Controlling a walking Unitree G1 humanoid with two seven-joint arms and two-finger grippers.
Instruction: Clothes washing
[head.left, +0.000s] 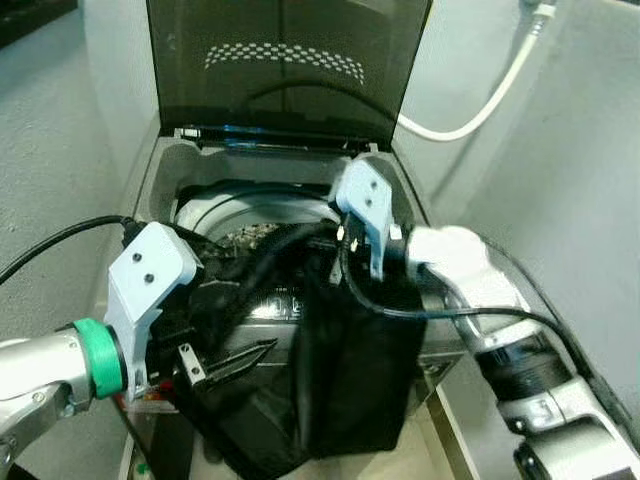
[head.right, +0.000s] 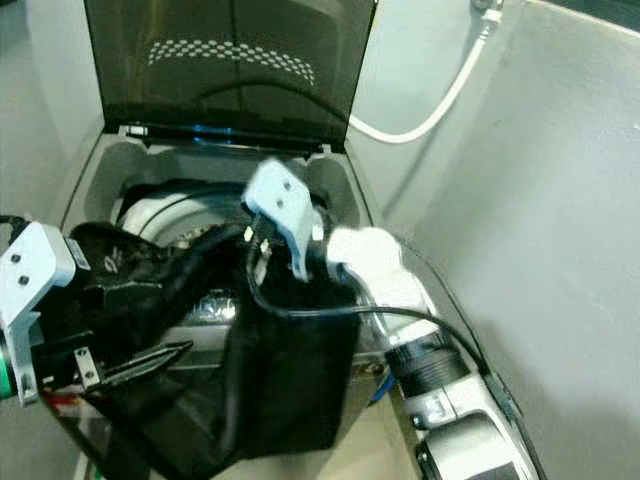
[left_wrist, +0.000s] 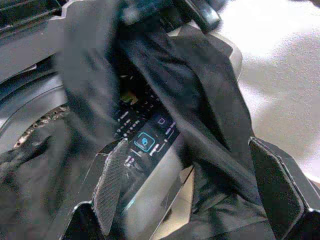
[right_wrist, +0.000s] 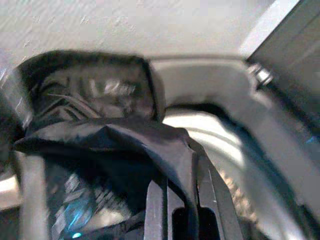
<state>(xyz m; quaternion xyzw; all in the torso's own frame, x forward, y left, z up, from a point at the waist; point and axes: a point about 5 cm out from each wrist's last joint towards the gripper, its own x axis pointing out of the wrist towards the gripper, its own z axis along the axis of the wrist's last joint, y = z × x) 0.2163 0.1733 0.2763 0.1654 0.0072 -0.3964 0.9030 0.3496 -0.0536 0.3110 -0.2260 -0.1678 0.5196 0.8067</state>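
Loosely, black garment overhangs washer rim.

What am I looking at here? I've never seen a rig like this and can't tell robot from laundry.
A humanoid robot stands at a top-loading washing machine, lid raised. Two pictures come from its head, two from cameras on its wrists. The silver arms end in black two-fingered grippers. The right gripper pinches a black garment, which drapes over the machine's front edge and control panel. The left gripper is open, a finger either side of the hanging cloth. A white hose runs along the wall.
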